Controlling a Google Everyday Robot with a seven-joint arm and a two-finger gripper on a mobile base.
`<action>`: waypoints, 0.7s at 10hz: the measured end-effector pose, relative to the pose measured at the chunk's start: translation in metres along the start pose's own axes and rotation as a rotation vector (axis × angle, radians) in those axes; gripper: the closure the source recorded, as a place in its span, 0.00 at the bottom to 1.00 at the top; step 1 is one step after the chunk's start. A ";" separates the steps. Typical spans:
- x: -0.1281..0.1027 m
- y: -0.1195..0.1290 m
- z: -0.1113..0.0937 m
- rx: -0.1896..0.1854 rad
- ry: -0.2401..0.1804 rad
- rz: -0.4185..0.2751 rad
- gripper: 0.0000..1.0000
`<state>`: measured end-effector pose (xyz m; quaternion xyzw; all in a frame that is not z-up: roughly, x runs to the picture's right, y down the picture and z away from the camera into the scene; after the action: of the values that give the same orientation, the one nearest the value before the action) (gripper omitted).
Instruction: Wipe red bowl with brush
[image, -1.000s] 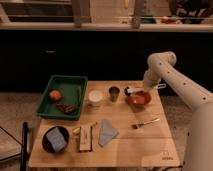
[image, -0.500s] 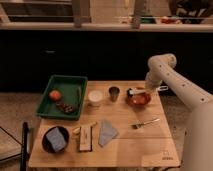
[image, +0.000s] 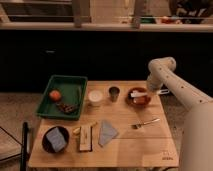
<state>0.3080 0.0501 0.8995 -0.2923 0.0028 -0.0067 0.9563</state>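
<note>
The red bowl (image: 139, 99) sits on the wooden table (image: 125, 147) near its far right corner. The brush (image: 138, 93) lies across the bowl's top, its pale handle pointing right and its head at the bowl's left rim. My gripper (image: 149, 91) hangs at the bowl's right edge at the end of the white arm, shut on the brush handle. The arm reaches in from the right and bends down over the table's right edge.
A green tray (image: 80, 80) at far left holds an orange fruit (image: 55, 94). A white cup (image: 95, 96) and a dark cup (image: 114, 92) stand left of the bowl. Nearer me lie a fork (image: 146, 122), a grey cloth (image: 107, 132), a wooden block (image: 86, 137) and a dark bowl with a blue sponge (image: 55, 139).
The arm's wrist has shifted slightly to the right and down over the red bowl. The brush stays over the bowl. Nothing else on the table has moved.
</note>
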 end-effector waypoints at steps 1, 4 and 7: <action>0.005 0.002 0.002 -0.007 0.007 0.006 0.97; 0.028 0.005 0.002 -0.016 0.026 0.047 0.97; 0.041 -0.001 -0.001 -0.006 0.039 0.083 0.97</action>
<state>0.3494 0.0482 0.8996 -0.2945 0.0338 0.0273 0.9546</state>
